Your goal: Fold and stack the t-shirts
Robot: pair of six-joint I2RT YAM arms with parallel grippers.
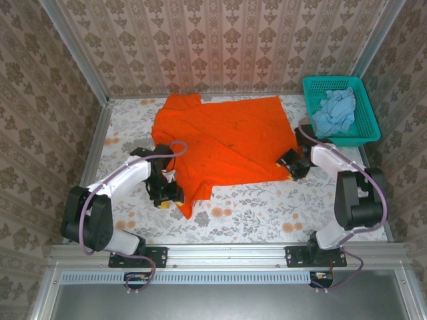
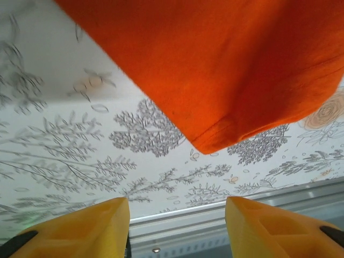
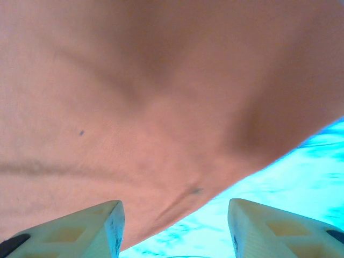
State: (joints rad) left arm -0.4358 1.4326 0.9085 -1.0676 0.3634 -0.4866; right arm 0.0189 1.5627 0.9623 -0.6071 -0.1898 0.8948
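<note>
1. The orange t-shirt (image 1: 223, 143) lies spread across the middle of the table (image 1: 267, 207). It is mostly flat, with a narrow flap trailing toward 7 o'clock.
2. My left gripper (image 1: 167, 195) sits at that 7 o'clock flap. In my left wrist view the yellow fingers (image 2: 97, 226) stand apart with nothing between them, and the orange hem hangs just beyond at 12 o'clock.
3. My right gripper (image 1: 293, 167) is at the shirt's 4 o'clock corner. Its jaws are also parted and grasp nothing. The cloth looms close above the tips, and I cannot tell whether it touches them.
4. The pale blue t-shirt (image 1: 335, 110) is bunched inside the teal mesh basket (image 1: 360, 137) at 2 o'clock, well apart from the orange one.
5. I judge the orange shirt light, limp and not slippery. It will sag, drag and wrinkle rather than hold a shape.
6. So I would pinch it at hems and corners, with 1 gripper at each end of the same edge. Then I would carry that edge over low and level, because a single central pinch would only bunch it.
7. I judge folding barely begun and stacking not yet started.
</note>
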